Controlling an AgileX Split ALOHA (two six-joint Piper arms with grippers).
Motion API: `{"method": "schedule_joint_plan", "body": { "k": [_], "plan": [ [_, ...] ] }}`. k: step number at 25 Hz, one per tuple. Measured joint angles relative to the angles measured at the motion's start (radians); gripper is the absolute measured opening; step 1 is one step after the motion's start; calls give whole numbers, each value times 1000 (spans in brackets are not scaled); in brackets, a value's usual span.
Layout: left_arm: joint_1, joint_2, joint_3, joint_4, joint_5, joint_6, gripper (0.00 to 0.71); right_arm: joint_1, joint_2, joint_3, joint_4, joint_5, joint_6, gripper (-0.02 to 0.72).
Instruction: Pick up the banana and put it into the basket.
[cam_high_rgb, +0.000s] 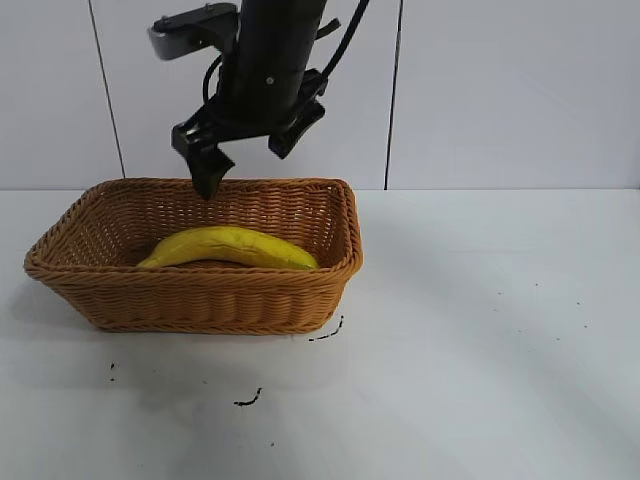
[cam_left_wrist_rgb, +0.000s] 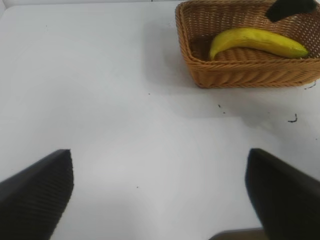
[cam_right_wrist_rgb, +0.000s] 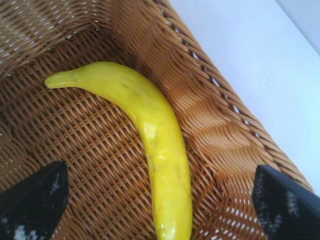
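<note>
Exterior view | banana (cam_high_rgb: 228, 247) in basket (cam_high_rgb: 200, 300) | right end effector (cam_high_rgb: 245, 150) above, spread

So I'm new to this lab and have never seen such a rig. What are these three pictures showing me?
It is a two-armed table robot. One picture looks at it from outside; the other two come from cameras on each wrist. On the white table stands a wicker basket with a banana lying inside. The right gripper hangs above the basket, jaws open, holding nothing. The left gripper waits off to the side over bare table, also open and empty; its dark fingers frame its own picture.
</note>
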Motion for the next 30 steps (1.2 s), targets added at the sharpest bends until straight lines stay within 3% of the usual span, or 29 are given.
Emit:
{"method": "schedule_joint_plan", "body": {
  "k": [9,14,21,30],
  "plan": [
    [0,0,0,0,0,0,693,-263,0,-4,9,100,16,690],
    [0,0,0,0,0,0,693,-371,0,-4,12,107,43,690],
    [0,0,0,0,0,0,693,-404,-85,106,-5,108,51,690],
    [0,0,0,0,0,0,693,-407,-388,467,-3,107,62,690]
  ]
}}
